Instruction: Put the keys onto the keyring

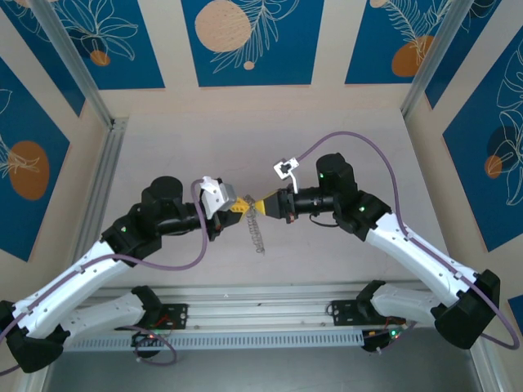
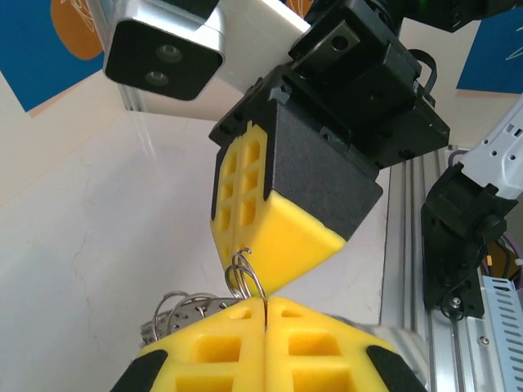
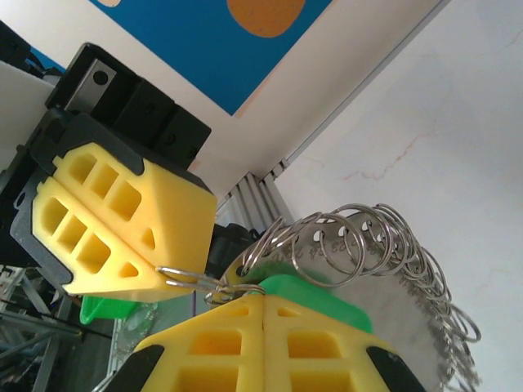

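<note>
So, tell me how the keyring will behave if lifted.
Probably mostly stiff: the keyring is a metal plate with loose rings along its edge. Likely to swing, since only one end looks pinched. Its thin wire may slip from a grip.

The keyring [image 3: 368, 245] carries glossy metal rings, the green key [image 3: 327, 296] looks smooth plastic, the table [image 3: 458, 122] matt.

**Two hands meet at one wire ring**

The left hand [image 2: 265, 309] fills the bottom edge, its yellow fingers pressed together with a thin wire ring [image 2: 248, 278] pinched upright in the seam. The right hand [image 2: 235, 245] reaches down from above, its fingers also closed, and its tips touch the top of that ring. Lower left, more silvery loops of the keyring [image 2: 181, 312] bunch just behind the left fingers. The pale bench [image 2: 90, 245] lies beyond, with a metal rail [image 2: 409, 245] at right.
</note>
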Robot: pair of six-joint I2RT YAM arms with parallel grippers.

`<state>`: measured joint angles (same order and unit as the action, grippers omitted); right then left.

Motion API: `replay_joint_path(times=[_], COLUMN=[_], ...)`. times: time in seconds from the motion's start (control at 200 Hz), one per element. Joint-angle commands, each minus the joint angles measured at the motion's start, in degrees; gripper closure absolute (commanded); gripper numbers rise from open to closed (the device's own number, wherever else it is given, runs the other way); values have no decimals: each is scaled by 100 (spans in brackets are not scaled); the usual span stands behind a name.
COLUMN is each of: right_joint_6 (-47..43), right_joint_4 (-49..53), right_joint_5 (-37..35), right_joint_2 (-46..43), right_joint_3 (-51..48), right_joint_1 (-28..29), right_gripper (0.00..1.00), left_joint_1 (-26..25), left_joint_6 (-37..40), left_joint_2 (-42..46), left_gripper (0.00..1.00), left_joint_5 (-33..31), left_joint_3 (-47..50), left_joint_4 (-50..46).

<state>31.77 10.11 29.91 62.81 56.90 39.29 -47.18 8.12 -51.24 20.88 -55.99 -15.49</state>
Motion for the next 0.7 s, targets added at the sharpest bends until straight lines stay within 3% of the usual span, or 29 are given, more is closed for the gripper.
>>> replay_joint_path(times=[0.0, 0.535, 0.695], right_joint_6=[-44, -498, -411], right_joint_4=[76, 784, 925], right_joint_5=[274, -353, -578], right_joint_2=[4, -235, -505], right_joint_3=[213, 200, 26], right_joint_1=[34, 298, 162], right_gripper=[95, 94, 77], left_joint_1=[-80, -138, -134], left_joint_6=[172, 241, 258], left_joint_2=[116, 142, 149], left_gripper=[100, 100, 100], left_joint_5=[-23, -182, -114], left_joint_3=[-176, -182, -253], left_joint_4=[370, 448, 361])
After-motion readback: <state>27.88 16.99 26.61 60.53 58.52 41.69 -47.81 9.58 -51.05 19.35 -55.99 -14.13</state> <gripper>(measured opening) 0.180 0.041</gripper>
